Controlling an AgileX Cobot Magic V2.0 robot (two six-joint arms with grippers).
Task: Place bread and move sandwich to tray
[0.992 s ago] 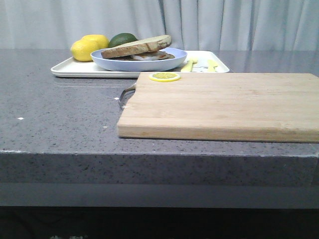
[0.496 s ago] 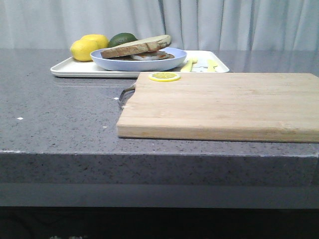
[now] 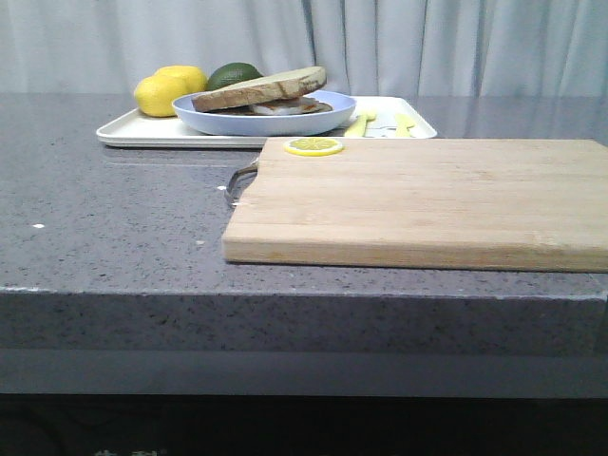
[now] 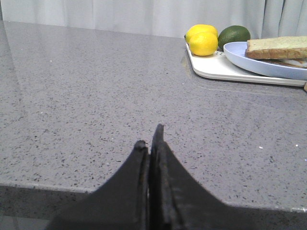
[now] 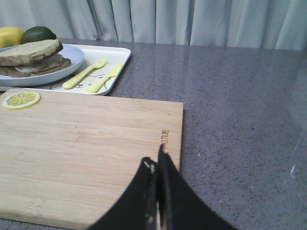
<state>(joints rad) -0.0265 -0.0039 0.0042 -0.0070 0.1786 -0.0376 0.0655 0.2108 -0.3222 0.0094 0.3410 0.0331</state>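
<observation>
The thick bread (image 3: pixel 266 87) lies on top of the sandwich with the fried egg (image 3: pixel 281 106) in the light-blue plate (image 3: pixel 264 122), which stands on the white tray (image 3: pixel 152 133) at the back left. The bread also shows in the left wrist view (image 4: pixel 277 47) and the right wrist view (image 5: pixel 29 50). My left gripper (image 4: pixel 149 140) is shut and empty over the bare counter, well short of the tray. My right gripper (image 5: pixel 156 158) is shut and empty over the near right part of the wooden cutting board (image 5: pixel 91 143). Neither gripper shows in the front view.
Two lemons (image 3: pixel 169 87) and an avocado (image 3: pixel 233 74) sit on the tray's far left. A yellow fork (image 5: pixel 84 73) and knife (image 5: pixel 104 77) lie on its right part. A lemon slice (image 3: pixel 314 146) rests on the board's far left corner. Curtains hang behind the grey counter.
</observation>
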